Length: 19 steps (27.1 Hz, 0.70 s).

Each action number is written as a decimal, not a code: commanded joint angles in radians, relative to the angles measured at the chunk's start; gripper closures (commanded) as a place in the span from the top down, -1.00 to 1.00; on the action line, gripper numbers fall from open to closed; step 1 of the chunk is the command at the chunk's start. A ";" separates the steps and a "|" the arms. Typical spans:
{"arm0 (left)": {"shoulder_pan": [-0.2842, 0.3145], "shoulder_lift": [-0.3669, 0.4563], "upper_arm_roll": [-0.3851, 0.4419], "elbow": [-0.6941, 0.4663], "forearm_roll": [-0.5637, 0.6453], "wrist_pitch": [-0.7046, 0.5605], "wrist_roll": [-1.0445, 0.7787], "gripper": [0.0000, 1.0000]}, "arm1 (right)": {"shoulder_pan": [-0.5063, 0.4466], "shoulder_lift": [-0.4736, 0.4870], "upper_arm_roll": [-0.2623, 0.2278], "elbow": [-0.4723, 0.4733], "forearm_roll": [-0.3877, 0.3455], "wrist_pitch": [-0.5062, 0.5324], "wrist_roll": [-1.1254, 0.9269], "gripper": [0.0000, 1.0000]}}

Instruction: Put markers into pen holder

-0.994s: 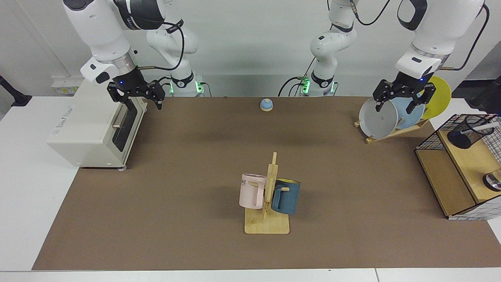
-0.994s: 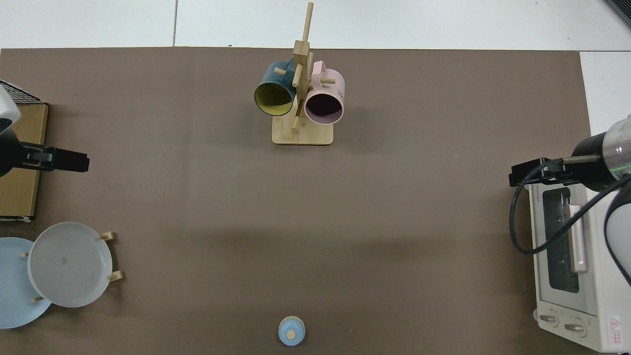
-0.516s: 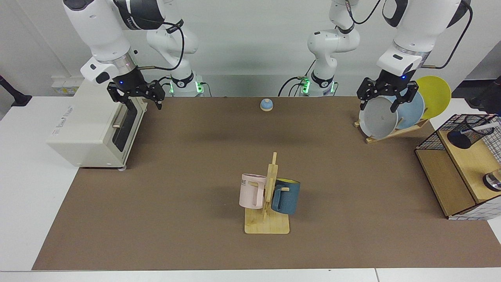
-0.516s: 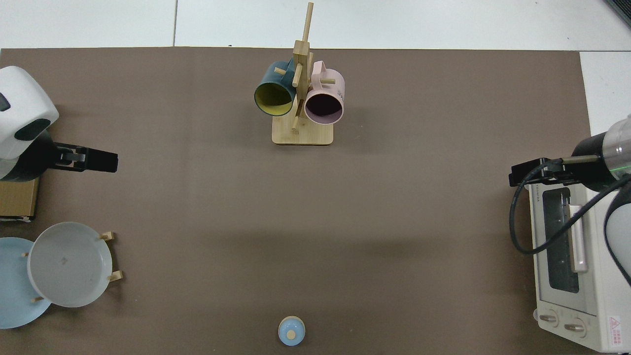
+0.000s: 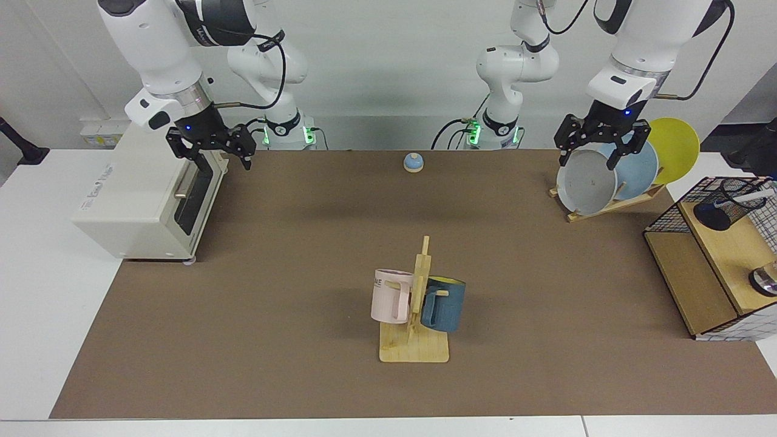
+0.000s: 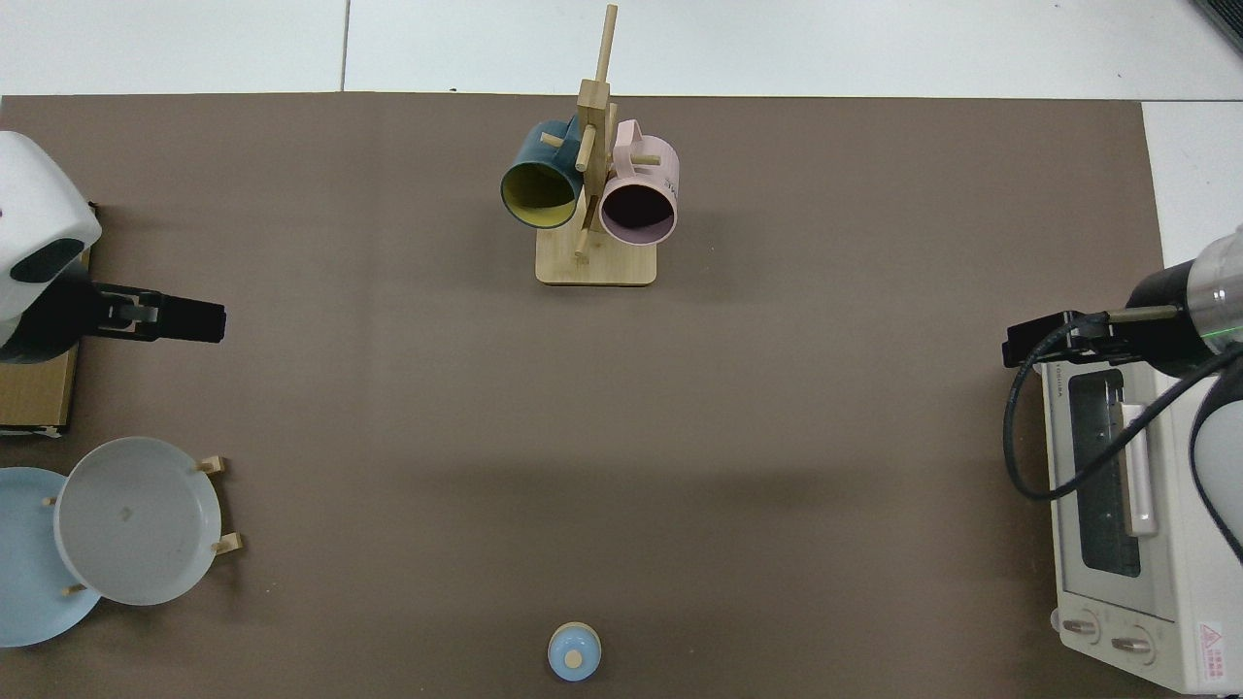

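The pen holder (image 5: 722, 209), a small black mesh cup, stands on the wooden shelf inside the wire basket at the facing view's right edge. The marker (image 5: 750, 197) leans in it, its white barrel sticking out over the rim. My left gripper (image 5: 586, 162) hangs open and empty over the grey plate, well away from the holder; the top view shows the left gripper (image 6: 209, 321) edge-on at the left side. My right gripper (image 5: 215, 159) waits open and empty at the toaster oven's top front corner, and this right gripper (image 6: 1020, 348) is seen at the right in the top view. Holder and marker are out of the top view.
A wooden mug rack (image 5: 419, 303) with a pink and a blue mug stands mid-table. A plate rack (image 5: 607, 206) holds grey, blue and yellow plates. Also here are a white toaster oven (image 5: 139, 200), a small blue bell (image 5: 413, 162) and the wire basket (image 5: 668, 215).
My left gripper has drawn away from the basket, rising and moving toward the table's middle, and now hangs over the grey plate. The right arm has not moved.
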<state>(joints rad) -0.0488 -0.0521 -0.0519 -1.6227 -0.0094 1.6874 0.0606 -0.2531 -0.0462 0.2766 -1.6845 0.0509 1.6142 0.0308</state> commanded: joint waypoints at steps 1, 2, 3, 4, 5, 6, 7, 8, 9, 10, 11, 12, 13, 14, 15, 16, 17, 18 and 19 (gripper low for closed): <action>-0.016 -0.028 0.026 -0.032 0.002 -0.009 0.027 1.00 | -0.014 -0.026 0.003 -0.031 0.018 0.023 -0.038 1.00; -0.011 -0.028 0.027 -0.032 0.002 -0.009 0.036 1.00 | -0.014 -0.026 0.003 -0.032 0.018 0.023 -0.038 1.00; -0.002 -0.028 0.027 -0.029 0.002 -0.009 0.042 1.00 | -0.014 -0.026 0.003 -0.032 0.018 0.023 -0.038 1.00; 0.007 -0.026 0.027 -0.023 0.003 -0.017 0.039 1.00 | -0.014 -0.026 0.003 -0.032 0.018 0.023 -0.038 1.00; 0.015 -0.028 0.027 -0.023 0.003 -0.017 0.041 1.00 | -0.014 -0.026 0.003 -0.031 0.018 0.023 -0.038 1.00; 0.020 -0.028 0.027 -0.023 0.003 -0.021 0.039 1.00 | -0.014 -0.026 0.003 -0.031 0.018 0.023 -0.038 1.00; 0.024 -0.028 0.027 -0.023 0.005 -0.021 0.039 1.00 | -0.014 -0.026 0.003 -0.031 0.018 0.023 -0.038 1.00; 0.033 -0.028 0.029 -0.022 0.008 -0.020 0.041 1.00 | -0.014 -0.026 0.003 -0.031 0.018 0.023 -0.038 1.00; 0.047 -0.028 0.027 -0.020 0.012 -0.020 0.041 1.00 | -0.014 -0.026 0.003 -0.032 0.018 0.023 -0.038 1.00; 0.059 -0.028 0.024 -0.022 0.012 -0.026 0.041 1.00 | -0.014 -0.026 0.003 -0.031 0.018 0.023 -0.038 1.00; 0.064 -0.029 0.021 -0.023 0.012 -0.044 0.041 1.00 | -0.014 -0.026 0.003 -0.032 0.018 0.023 -0.038 1.00; 0.064 -0.031 0.020 -0.023 0.012 -0.067 0.039 1.00 | -0.014 -0.026 0.003 -0.032 0.018 0.023 -0.038 1.00; 0.060 -0.032 0.018 -0.025 0.012 -0.086 0.036 1.00 | -0.014 -0.026 0.003 -0.031 0.018 0.023 -0.038 1.00; 0.055 -0.040 0.018 -0.034 0.014 -0.090 0.036 1.00 | -0.014 -0.026 0.003 -0.031 0.018 0.023 -0.038 1.00; 0.055 -0.047 0.018 -0.045 0.014 -0.090 0.036 1.00 | -0.014 -0.026 0.003 -0.032 0.018 0.023 -0.038 1.00; 0.053 -0.049 0.017 -0.061 0.014 -0.086 0.038 1.00 | -0.014 -0.026 0.003 -0.032 0.018 0.023 -0.038 1.00; 0.052 -0.052 0.017 -0.071 0.014 -0.081 0.039 1.00 | -0.014 -0.026 0.003 -0.031 0.018 0.023 -0.038 1.00; 0.052 -0.054 0.017 -0.071 0.014 -0.080 0.039 1.00 | -0.014 -0.026 0.003 -0.031 0.018 0.023 -0.038 1.00; 0.052 -0.055 0.017 -0.074 0.014 -0.081 0.041 1.00 | -0.014 -0.026 0.003 -0.032 0.018 0.023 -0.038 1.00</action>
<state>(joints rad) 0.0032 -0.0679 -0.0269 -1.6396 -0.0055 1.6083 0.0921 -0.2531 -0.0462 0.2766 -1.6845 0.0509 1.6142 0.0308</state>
